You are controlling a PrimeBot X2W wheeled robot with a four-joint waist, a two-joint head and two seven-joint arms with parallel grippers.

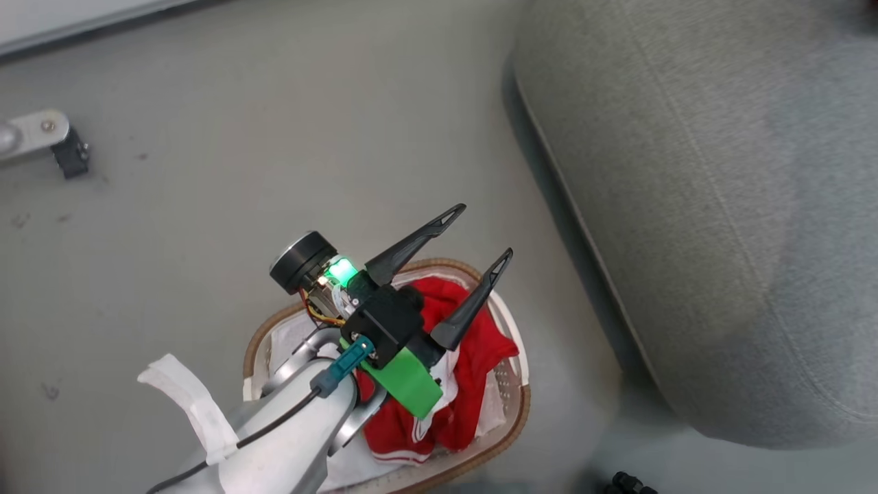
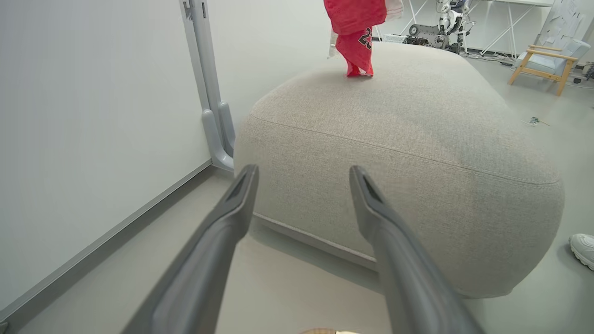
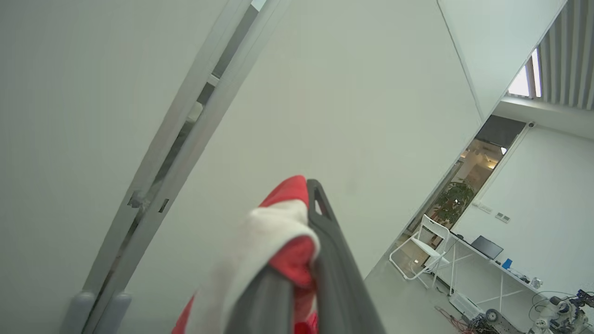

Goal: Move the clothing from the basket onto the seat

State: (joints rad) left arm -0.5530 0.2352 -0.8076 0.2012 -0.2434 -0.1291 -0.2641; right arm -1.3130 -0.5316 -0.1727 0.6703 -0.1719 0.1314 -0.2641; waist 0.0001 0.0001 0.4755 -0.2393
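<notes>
Red jersey (image 3: 290, 260) is in my right claw (image 3: 301, 232), whose fingers are pinched together on a bunch of red and white cloth. The white part folds over one finger and hides its tip. From my left wrist the same jersey hangs down from the top edge with a dark 23 on it, its lower end touching the far part of the sofa (image 2: 394, 139) top. More red clothes (image 1: 480, 384) with white stripes and cuffs sit heaped in the basket (image 1: 525, 408), spilling over the white liner (image 1: 281, 343) and filling most of the oval. The basket is on the floor (image 1: 274, 137), just beside the rounded corner of the sofa and apart from it. My left claw (image 1: 483, 230) hovers right above the basket with both fingers spread wide, nothing between them, their tips pointing towards the sofa. The left wrist camera agrees: two grey fingers well apart, the sofa's stitched front edge straight ahead, and a sliver of basket rim at the bottom of the view. To the left of the sofa there's a pale wall (image 2: 93, 116) with a grey upright post standing near the sofa's corner. At the far right edge a white shoe (image 2: 582, 250) rests on the floor beside the sofa.
</notes>
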